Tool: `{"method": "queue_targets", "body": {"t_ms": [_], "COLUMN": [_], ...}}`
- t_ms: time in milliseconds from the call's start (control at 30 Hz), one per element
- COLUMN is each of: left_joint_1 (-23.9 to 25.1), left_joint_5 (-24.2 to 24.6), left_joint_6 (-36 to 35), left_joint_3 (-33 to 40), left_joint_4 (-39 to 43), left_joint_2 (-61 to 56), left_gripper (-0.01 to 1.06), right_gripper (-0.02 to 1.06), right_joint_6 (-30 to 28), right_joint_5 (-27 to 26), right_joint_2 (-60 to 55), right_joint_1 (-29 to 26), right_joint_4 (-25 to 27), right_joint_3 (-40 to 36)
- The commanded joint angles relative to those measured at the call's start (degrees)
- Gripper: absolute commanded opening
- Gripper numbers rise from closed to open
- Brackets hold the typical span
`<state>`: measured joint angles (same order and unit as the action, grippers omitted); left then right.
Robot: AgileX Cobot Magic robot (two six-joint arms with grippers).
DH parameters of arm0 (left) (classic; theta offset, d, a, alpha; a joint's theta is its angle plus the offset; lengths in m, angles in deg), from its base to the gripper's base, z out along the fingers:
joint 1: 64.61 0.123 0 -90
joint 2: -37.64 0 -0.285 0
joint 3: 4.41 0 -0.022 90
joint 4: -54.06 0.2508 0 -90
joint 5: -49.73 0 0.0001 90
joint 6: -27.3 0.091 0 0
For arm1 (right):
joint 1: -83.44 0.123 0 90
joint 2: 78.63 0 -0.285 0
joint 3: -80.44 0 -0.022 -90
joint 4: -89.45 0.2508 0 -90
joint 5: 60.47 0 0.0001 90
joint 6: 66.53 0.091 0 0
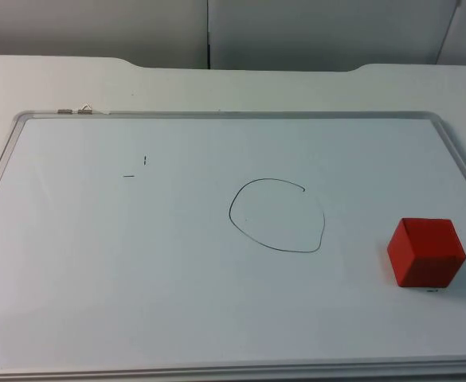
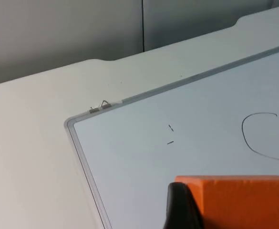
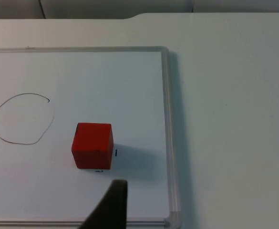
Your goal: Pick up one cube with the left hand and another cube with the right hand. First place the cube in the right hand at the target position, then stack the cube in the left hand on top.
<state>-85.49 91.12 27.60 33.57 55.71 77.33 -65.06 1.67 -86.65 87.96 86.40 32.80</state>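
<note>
A whiteboard point(image 1: 57, 334) lies on the white table. A red cube point(image 1: 426, 252) sits near the board's right edge, well apart from the hand-drawn circle point(image 1: 277, 215) at its middle — the target. In the left wrist view, an orange cube point(image 2: 239, 200) is clamped in the left gripper point(image 2: 211, 210), held up well short of the board's far left corner. The right gripper point(image 3: 111, 202) hovers just behind the red cube; its fingers are parted. The pick-up step is half done — next, the right gripper likely needs to descend and grasp.

Top view overhead, both wrist views nearer, all sharing the whiteboard point(image 1: 217, 318).
</note>
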Motion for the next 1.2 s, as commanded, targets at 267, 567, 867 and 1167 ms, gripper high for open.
{"method": "queue_targets", "body": {"t_ms": [267, 567, 867, 1167], "left_joint_1": [-0.4, -0.4, -0.4, -0.4], "left_joint_5": [-6.4, -6.4, -6.5, -6.5], "left_joint_6": [0.1, 0.1, 0.1, 0.1], "left_joint_3": [6.6, 6.6, 6.7, 6.7], "left_joint_4": [0.2, 0.2, 0.1, 0.1], "left_joint_2": [-4.7, -4.7, -4.7, -4.7], "left_gripper": [0.0, 0.0, 0.0, 0.0], "right_gripper": [1.0, 1.0, 0.97, 0.96], "right_joint_6": [-1.5, -5.2, -8.0, -7.5], "right_joint_5": [-0.5, -2.8, -13.4, -18.9], "right_joint_2": [0.2, -5.6, -30.6, -61.2], "right_joint_1": [-0.3, -0.3, -0.3, 0.0], "right_joint_4": [0.6, 7.6, 14.1, 16.8], "right_joint_3": [-0.4, 4.0, 8.5, 13.6]}}
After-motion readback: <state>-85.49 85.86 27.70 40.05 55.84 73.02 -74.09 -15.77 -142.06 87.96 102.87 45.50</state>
